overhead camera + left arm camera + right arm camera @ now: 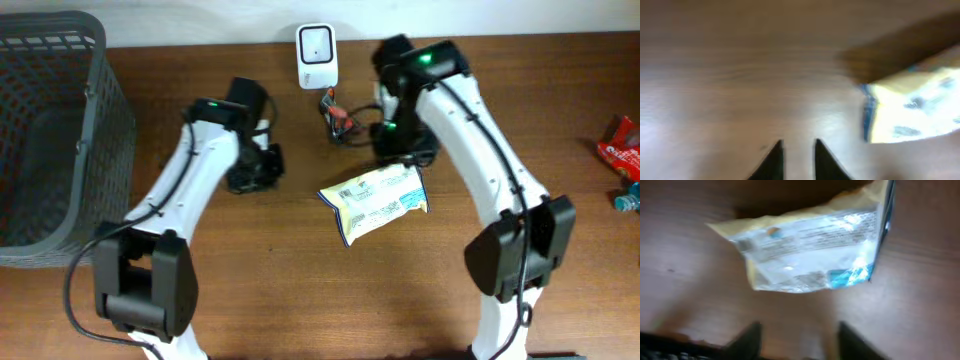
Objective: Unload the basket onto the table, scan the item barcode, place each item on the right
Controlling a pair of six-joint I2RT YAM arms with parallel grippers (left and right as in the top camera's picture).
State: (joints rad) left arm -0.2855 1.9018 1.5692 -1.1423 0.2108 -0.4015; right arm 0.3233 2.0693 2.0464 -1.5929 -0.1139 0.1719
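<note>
Packet (810,245) just ahead of right gripper (797,330), jaws parted, untouched

On the wooden table (300,300): snack packet (375,200); white scanner (316,55).

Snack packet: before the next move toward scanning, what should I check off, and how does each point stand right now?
1. Snack packet lies on the table, held by neither gripper: ok.
2. Right gripper open, nothing between its fingers, packet just ahead of them: ok.
3. Left gripper empty, with only a narrow gap over bare table and the packet off to its right: ok.
4. Barcode located on the upward face: cannot tell, the print is blurred in both wrist views.
5. Scanner stands at the table's far edge, apart from the packet: ok.
</note>
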